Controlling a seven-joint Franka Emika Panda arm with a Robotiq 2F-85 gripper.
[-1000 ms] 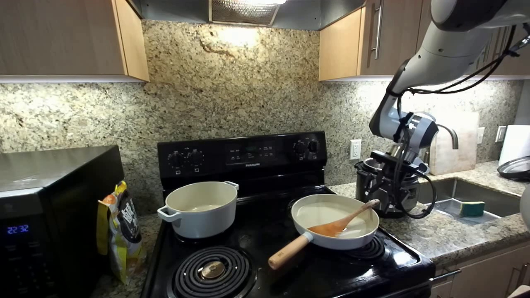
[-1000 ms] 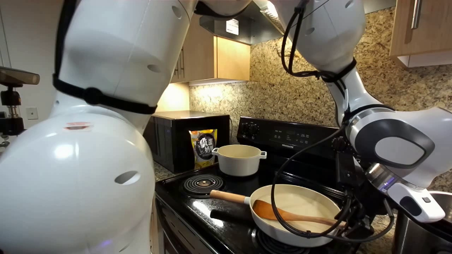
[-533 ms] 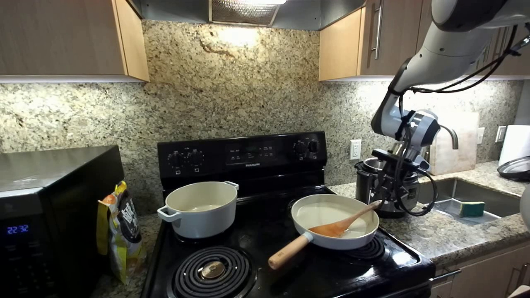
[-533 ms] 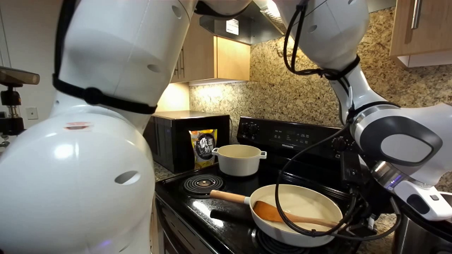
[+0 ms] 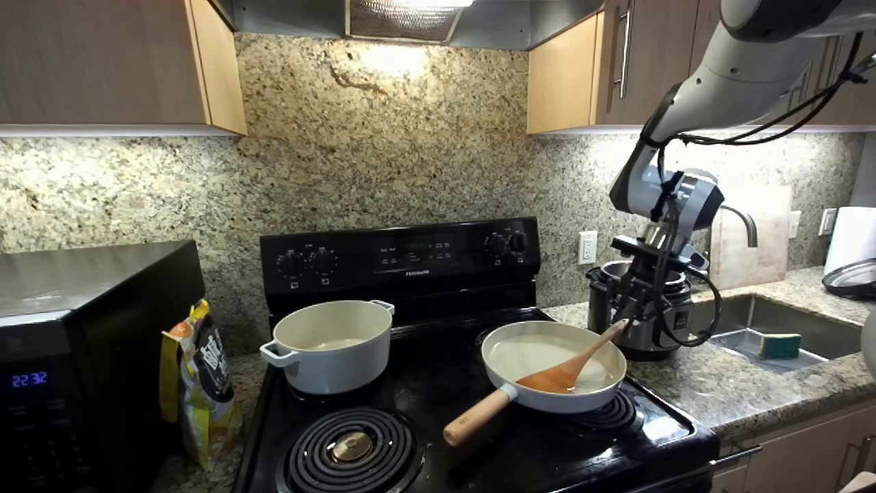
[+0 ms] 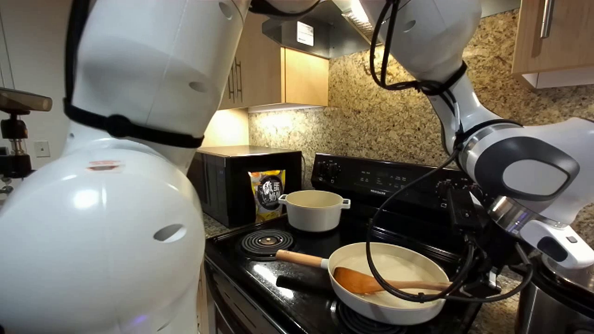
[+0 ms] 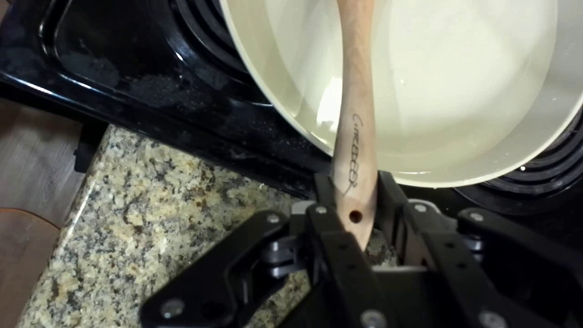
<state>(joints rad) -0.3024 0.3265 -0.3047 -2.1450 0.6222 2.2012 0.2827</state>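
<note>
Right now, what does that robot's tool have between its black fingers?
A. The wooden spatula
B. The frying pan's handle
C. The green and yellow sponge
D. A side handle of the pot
A: in the wrist view, the wooden spatula runs between the fingers of the tool, one up against each side of it.

The wooden spatula point(image 5: 556, 376) I see runs orange-brown to tan; the frying pan point(image 5: 527, 348) is cream inside, the cooktop point(image 5: 441, 387) black, the granite countertop point(image 7: 150, 218) along its edge speckled beige and black.
</note>
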